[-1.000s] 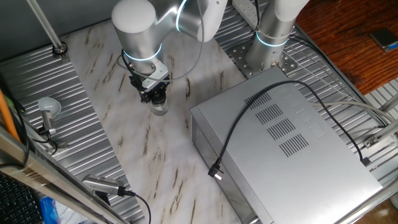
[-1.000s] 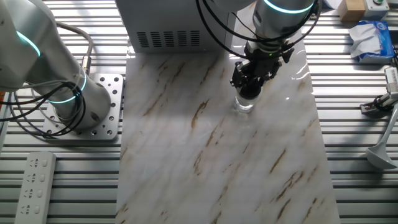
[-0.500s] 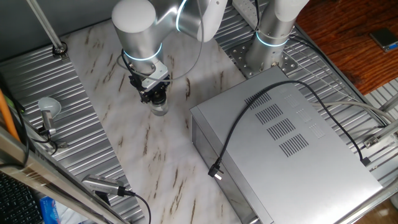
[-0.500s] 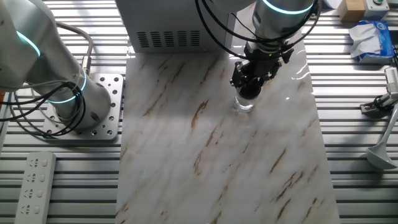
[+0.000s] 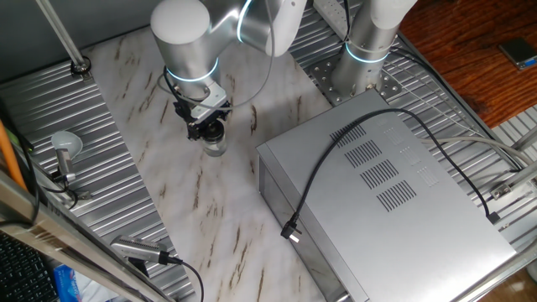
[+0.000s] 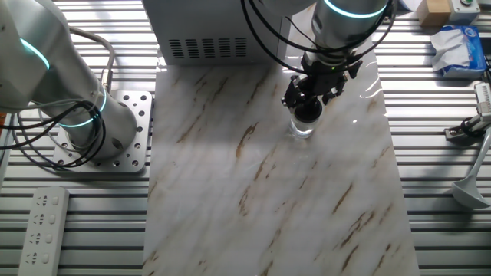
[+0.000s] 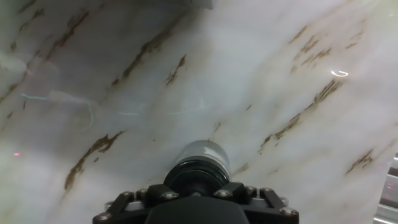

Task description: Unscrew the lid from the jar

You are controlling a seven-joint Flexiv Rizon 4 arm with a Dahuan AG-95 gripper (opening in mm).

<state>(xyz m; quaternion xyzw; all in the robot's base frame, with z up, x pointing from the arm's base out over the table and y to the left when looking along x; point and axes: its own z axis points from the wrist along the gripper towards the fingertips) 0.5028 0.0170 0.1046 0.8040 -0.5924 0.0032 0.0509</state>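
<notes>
Gripper [image 6: 309,107] pointed straight down on the jar top, fingers clamped around the lid [image 7: 196,176]; hand view shows the dark cap seated right between the finger bases, with the jaw set fairly wide. Directly under the gripper, the jar [image 6: 301,129] stands upright on the marble tabletop [image 6: 253,199], clear body poking out just below the fingers. Lid looks on the jar, no gap visible. Step in hand: twisting the lid, judging by the grip. Next: keep the grip, rotate the wrist, then lift off; nothing holds the jar, it may spin along. Grey metal box [image 5: 394,201] sits well apart to the side.
</notes>
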